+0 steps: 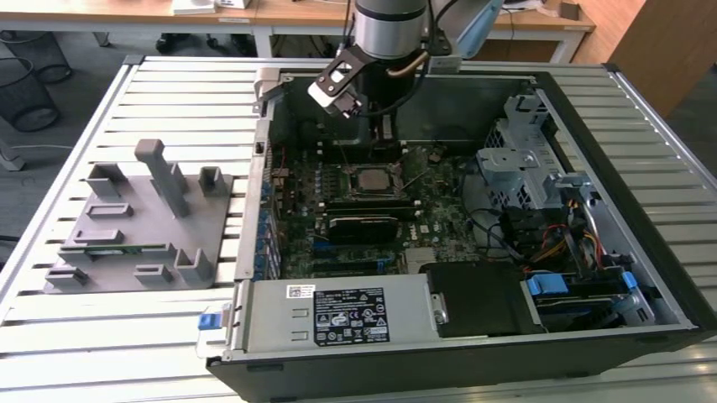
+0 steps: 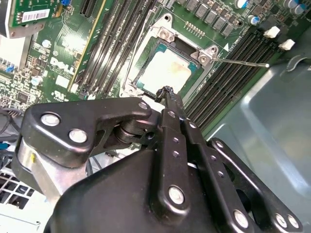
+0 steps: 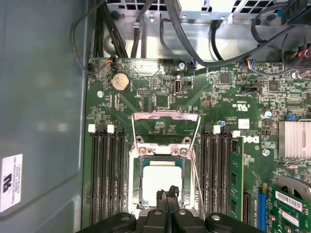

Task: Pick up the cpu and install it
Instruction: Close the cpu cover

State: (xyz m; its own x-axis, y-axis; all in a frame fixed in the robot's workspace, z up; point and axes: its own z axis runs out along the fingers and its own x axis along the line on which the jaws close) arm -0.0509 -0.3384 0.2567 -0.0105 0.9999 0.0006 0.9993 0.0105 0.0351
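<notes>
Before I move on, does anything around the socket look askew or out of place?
Nothing looks damaged or spilled. The cpu lies square in its socket. One thing is unfinished: the retention plate is folded open and its lever swung out, so the chip is unclamped. The end effector is shut over the cpu's edge.

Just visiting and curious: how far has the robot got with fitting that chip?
The cpu already lies in the motherboard socket. The pincer is shut, empty, at the chip's edge. Left: the socket's metal frame stands open, not yet clamped down.
</notes>
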